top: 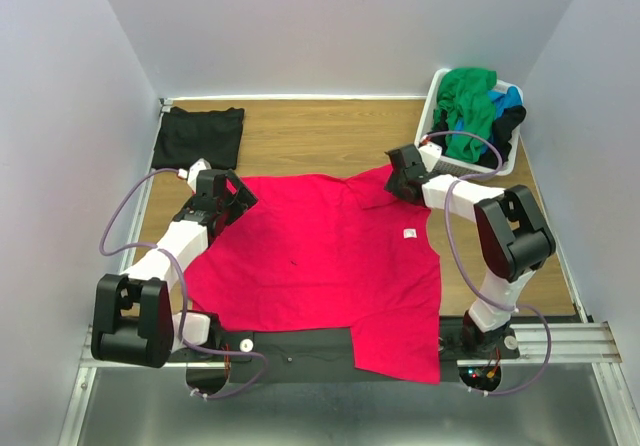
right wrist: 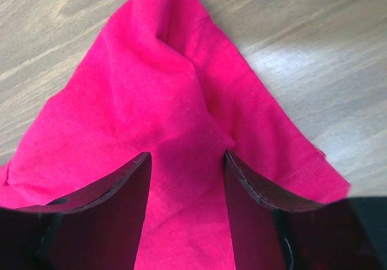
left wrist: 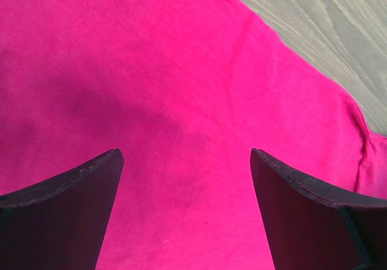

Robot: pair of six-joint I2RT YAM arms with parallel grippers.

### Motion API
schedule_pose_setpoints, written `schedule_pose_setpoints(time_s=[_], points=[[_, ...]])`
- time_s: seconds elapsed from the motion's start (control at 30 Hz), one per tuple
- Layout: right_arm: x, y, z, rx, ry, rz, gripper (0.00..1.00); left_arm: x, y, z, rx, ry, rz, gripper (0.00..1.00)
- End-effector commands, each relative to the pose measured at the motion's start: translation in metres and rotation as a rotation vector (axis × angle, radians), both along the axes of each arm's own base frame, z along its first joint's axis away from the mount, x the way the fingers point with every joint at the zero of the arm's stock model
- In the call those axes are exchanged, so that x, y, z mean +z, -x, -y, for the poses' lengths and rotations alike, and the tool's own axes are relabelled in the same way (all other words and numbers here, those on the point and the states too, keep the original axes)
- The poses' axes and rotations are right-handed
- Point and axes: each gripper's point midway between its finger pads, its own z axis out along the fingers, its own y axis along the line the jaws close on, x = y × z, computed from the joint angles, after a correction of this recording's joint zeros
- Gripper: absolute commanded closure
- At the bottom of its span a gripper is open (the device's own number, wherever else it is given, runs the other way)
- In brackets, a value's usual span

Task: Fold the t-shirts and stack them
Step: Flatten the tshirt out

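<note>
The large pinkish-red t-shirt (top: 320, 256) lies spread flat on the wooden table, its small white tag (top: 409, 233) facing up. Its lower right corner hangs over the near edge. My left gripper (top: 238, 198) hovers over the shirt's left shoulder edge, jaws wide open with only flat red cloth (left wrist: 181, 70) below them (left wrist: 184, 155). At the shirt's far right corner, my right gripper (top: 398, 178) has its jaws half closed astride a raised fold of the red sleeve (right wrist: 157, 82), which lies between the fingers (right wrist: 187, 156). A folded black t-shirt (top: 198, 136) lies at the far left.
A white laundry basket (top: 437, 91) stands at the far right corner, holding a green shirt (top: 468, 101), a blue one (top: 510, 96) and a black one (top: 508, 124). Walls close in the table on three sides. A metal rail (top: 560, 341) runs along the near edge.
</note>
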Motion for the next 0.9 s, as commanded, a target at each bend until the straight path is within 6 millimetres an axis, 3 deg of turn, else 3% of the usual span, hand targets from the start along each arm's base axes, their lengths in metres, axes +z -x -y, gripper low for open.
schedule_pose_setpoints(time_s=[0.0, 0.07, 0.13, 0.17, 0.2, 0.27, 0.3, 0.43, 0.57, 0.67, 0.77, 0.83, 0.87], points=[[0.019, -0.028, -0.004, -0.012, -0.045, 0.095, 0.44, 0.007, -0.007, -0.006, 0.014, -0.032, 0.034, 0.01], [0.018, -0.028, -0.005, -0.008, -0.052, 0.095, 0.50, 0.007, -0.007, -0.006, 0.013, -0.035, 0.034, 0.01], [0.022, -0.029, -0.006, -0.009, -0.062, 0.111, 0.68, 0.008, -0.008, -0.006, 0.013, -0.035, 0.037, 0.01], [0.025, -0.030, -0.006, -0.009, -0.063, 0.119, 0.69, 0.006, -0.008, -0.007, 0.014, -0.036, 0.033, 0.01], [0.029, -0.031, -0.005, -0.008, -0.061, 0.131, 0.81, 0.006, -0.008, -0.007, 0.015, -0.035, 0.031, 0.01], [0.032, -0.032, -0.002, -0.018, -0.045, 0.143, 0.97, 0.007, -0.010, -0.007, 0.016, -0.038, 0.033, 0.01], [0.034, -0.033, -0.001, -0.016, -0.037, 0.147, 1.00, 0.005, -0.009, -0.007, 0.016, -0.039, 0.029, 0.01], [0.038, -0.034, -0.002, -0.005, -0.039, 0.151, 1.00, 0.004, -0.011, -0.007, 0.015, -0.045, 0.024, 0.01], [0.048, -0.045, -0.017, 0.042, -0.083, 0.166, 1.00, 0.005, -0.013, -0.008, 0.016, -0.051, 0.026, 0.01], [0.064, -0.063, -0.026, 0.024, -0.124, 0.199, 1.00, 0.006, -0.016, -0.009, 0.014, -0.060, 0.026, 0.01], [0.062, -0.075, -0.027, -0.011, -0.141, 0.194, 1.00, 0.007, -0.019, -0.010, 0.019, -0.071, 0.028, 0.01], [0.071, -0.091, -0.029, -0.033, -0.160, 0.223, 0.99, 0.007, -0.020, -0.011, 0.018, -0.078, 0.027, 0.01], [0.062, -0.098, -0.026, -0.055, -0.150, 0.215, 0.99, 0.008, -0.022, -0.011, 0.017, -0.085, 0.030, 0.01]])
